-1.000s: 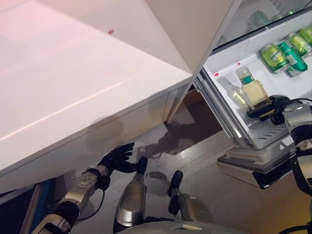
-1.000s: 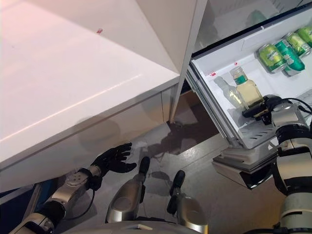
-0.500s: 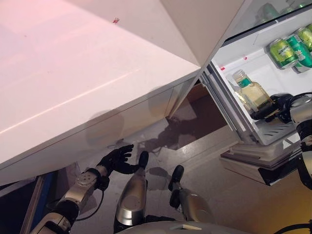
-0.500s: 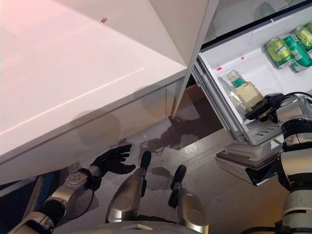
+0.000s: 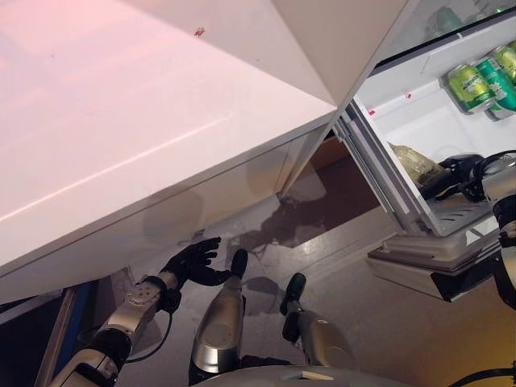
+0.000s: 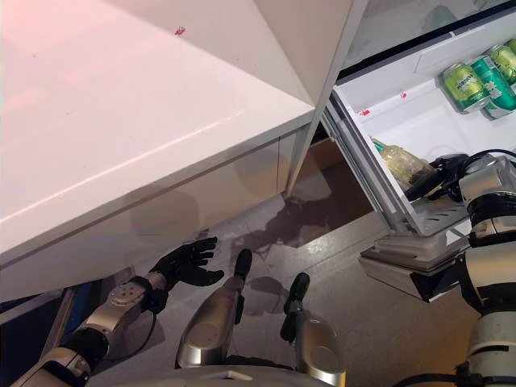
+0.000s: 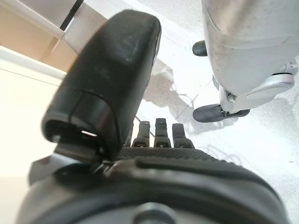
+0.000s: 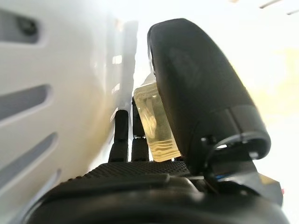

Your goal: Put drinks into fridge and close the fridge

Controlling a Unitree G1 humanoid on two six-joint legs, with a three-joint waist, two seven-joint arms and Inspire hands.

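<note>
The fridge (image 5: 387, 121) stands open at the right. A clear bottle of pale yellow drink (image 6: 401, 161) lies tilted low on a white shelf inside it, its neck pointing toward the fridge's left wall. My right hand (image 6: 445, 172) reaches into the shelf and is letting go of the bottle; in the right wrist view the bottle (image 8: 156, 133) sits between the thumb (image 8: 196, 88) and the fingers (image 8: 124, 135). Green cans (image 5: 472, 82) lie farther back on the same shelf. My left hand (image 5: 193, 260) hangs open low at the left, near the floor, holding nothing.
A large white counter (image 5: 145, 121) fills the upper left and overhangs my left hand. The fridge's left wall and front rim (image 5: 379, 181) stand between the counter and the shelf. A white and dark lower ledge (image 5: 427, 262) juts out under my right arm.
The bottle has gone from upright to tilted and lower on the shelf, and my right hand is letting go of it. The camera has shifted slightly. The left hand has stayed put.
</note>
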